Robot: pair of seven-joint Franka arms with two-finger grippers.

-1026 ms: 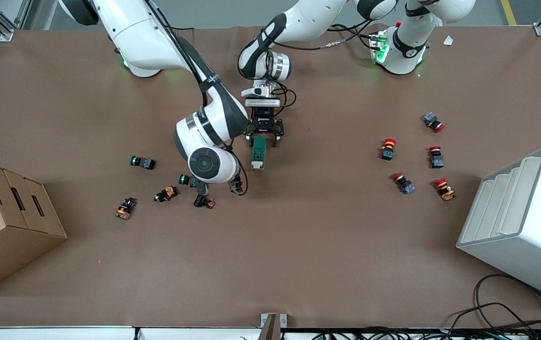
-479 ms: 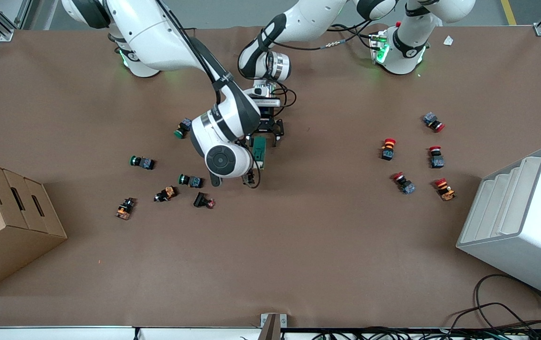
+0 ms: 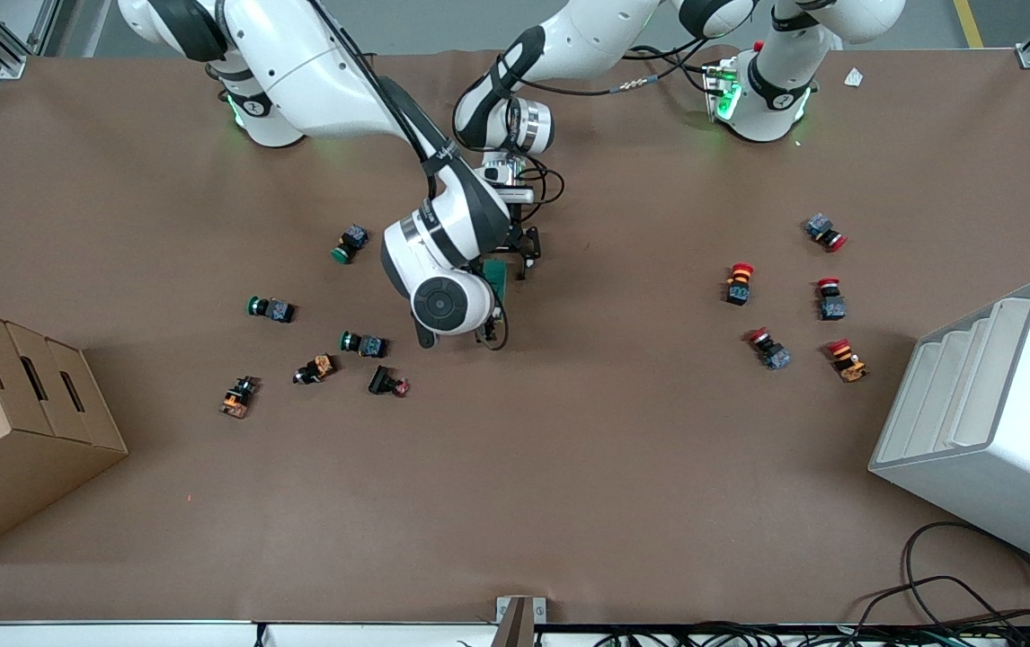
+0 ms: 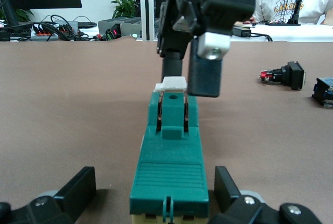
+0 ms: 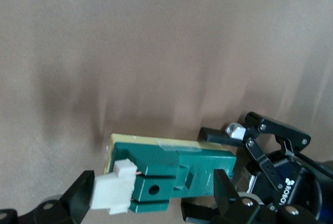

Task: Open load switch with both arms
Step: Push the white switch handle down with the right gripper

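The dark green load switch (image 3: 499,272) lies on the brown table mid-way between the two bases, mostly covered by the right arm's wrist. My left gripper (image 3: 504,262) (image 4: 156,193) is low at one end of the load switch (image 4: 169,167), open, with a gap at each finger. My right gripper (image 3: 488,331) (image 5: 151,193) is down over the load switch's (image 5: 171,174) other end, open. One of its fingers (image 5: 78,195) stands close beside the white lever (image 5: 112,190), the other (image 5: 223,190) by the green body.
Green push buttons (image 3: 350,243) (image 3: 270,308) (image 3: 364,343) and other small parts (image 3: 387,384) lie toward the right arm's end. Red push buttons (image 3: 739,282) (image 3: 830,298) lie toward the left arm's end. A cardboard box (image 3: 12,422) and a white rack (image 3: 991,422) stand at the table ends.
The right arm has swung from over the green buttons toward the load switch and now covers most of it. The left gripper and the switch have stayed in place.
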